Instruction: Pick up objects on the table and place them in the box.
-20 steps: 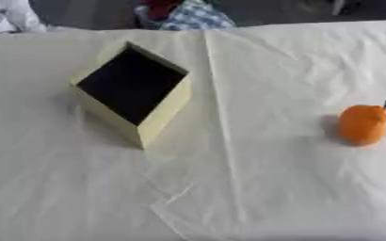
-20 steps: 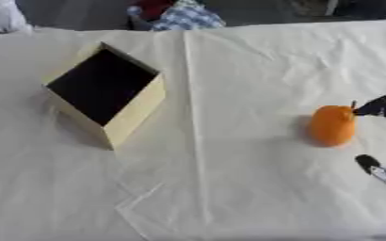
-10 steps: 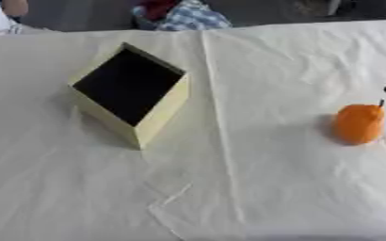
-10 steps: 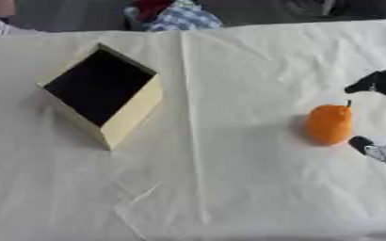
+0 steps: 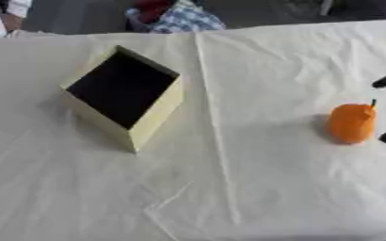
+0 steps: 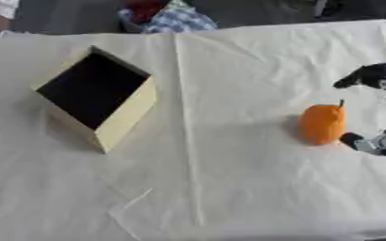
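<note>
Orange fruit (image 6: 322,124) upright, stem up; right hand (image 6: 381,108) spread just right of it, not gripping; box (image 5: 127,96) well apart.

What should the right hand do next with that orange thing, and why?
Probably close the right hand around the orange object. The hand is at the table's right edge with one finger above the object and another just beside its lower right, spread apart and not yet gripping. The object stands on the white cloth, far from the open box, so it needs grasping before any carry.
</note>
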Controlling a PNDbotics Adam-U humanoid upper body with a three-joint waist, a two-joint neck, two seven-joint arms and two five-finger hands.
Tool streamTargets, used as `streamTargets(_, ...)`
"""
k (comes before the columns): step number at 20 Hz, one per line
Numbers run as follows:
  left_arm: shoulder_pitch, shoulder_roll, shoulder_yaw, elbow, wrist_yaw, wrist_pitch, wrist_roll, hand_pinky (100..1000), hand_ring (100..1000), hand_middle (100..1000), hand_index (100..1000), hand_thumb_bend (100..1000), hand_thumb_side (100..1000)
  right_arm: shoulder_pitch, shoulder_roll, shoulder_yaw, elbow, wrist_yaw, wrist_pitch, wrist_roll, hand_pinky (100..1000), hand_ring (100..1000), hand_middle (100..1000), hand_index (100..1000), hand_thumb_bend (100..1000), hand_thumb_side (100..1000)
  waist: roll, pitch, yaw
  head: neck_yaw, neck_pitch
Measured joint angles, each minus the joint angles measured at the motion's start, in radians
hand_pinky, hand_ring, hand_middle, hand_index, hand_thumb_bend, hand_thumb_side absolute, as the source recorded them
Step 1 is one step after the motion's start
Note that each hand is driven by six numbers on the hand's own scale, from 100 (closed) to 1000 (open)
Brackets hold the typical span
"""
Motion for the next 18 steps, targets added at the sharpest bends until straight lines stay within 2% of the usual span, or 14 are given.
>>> streamTargets(6,0.000,0.000,-0.003,0.000,0.000,0.002,-0.007,711,741,758,724,100,811,-0.043,-0.011,0.018,0.000,-0.054,0.040,0.053,804,863,806,905,362,362,0.000,0.004,0.004,-0.013,-0.001)
streamTargets(18,-0.001,-0.001,-0.009,0.000,0.000,0.006,-0.014,710,744,757,724,100,813,-0.094,-0.016,0.063,0.010,-0.072,0.109,0.138,803,866,813,902,348,381,0.007,0.016,0.017,0.000,-0.009)
